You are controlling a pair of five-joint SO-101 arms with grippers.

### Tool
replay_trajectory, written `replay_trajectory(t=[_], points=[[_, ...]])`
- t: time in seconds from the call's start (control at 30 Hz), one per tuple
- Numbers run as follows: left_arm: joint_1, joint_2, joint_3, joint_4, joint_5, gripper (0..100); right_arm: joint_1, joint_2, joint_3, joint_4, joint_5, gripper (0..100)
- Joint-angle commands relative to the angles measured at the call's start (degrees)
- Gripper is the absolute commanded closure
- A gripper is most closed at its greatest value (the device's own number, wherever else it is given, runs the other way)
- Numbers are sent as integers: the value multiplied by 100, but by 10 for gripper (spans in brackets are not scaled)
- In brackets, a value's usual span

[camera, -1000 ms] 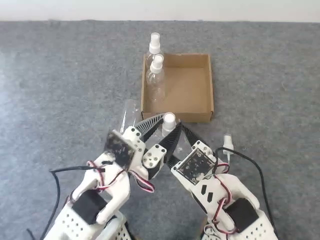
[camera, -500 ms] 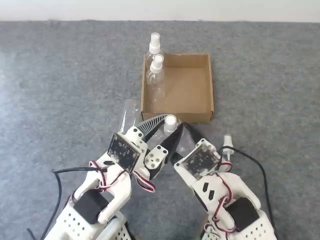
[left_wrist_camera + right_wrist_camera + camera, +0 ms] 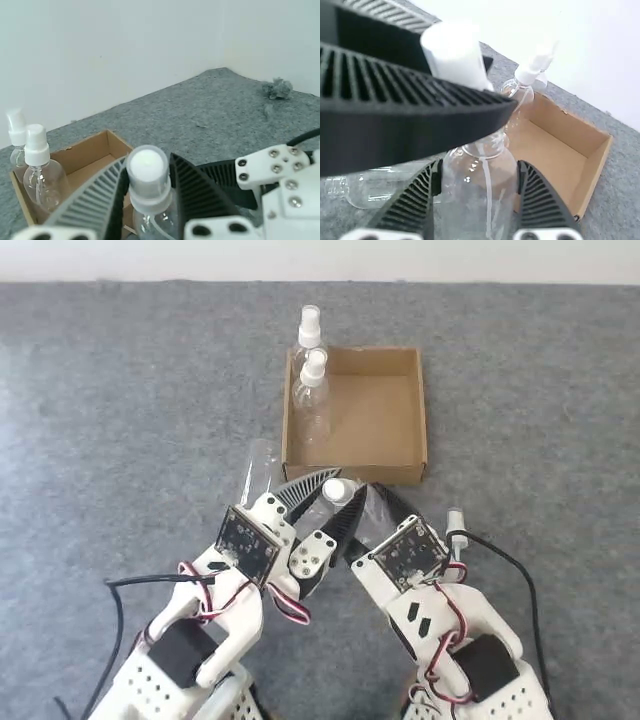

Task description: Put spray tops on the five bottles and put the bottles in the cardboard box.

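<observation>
Over grey felt surface [image 3: 120, 390], just short of cardboard box [image 3: 355, 473], grips bottle [image 3: 480, 200] body in closed right tool [image 3: 479, 172], pinches spray top [image 3: 147, 192] at its neck in closed left tool [image 3: 148, 162], long axis near upright, box dead ahead of both.

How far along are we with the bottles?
Done: one capped bottle stands in the cardboard box; a second capped bottle is at its far corner, inside or not unclear. In hand: right gripper clamps the held bottle, left gripper its spray top. Left: boxing that, plus the uncapped bottle lying by the box and the loose spray top.
</observation>
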Motion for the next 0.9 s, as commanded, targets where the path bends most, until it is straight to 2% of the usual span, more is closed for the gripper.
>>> replay_trajectory(t=[0.0, 0.23, 0.87], points=[[26, -35, -4, -167, -26, 977, 189, -101, -369, -110, -44, 966], [26, -35, 4, -132, -26, 977, -154, -101, -246, -119, 290, 991], [35, -35, -4, 35, -26, 977, -145, -101, -273, 48, 299, 991]])
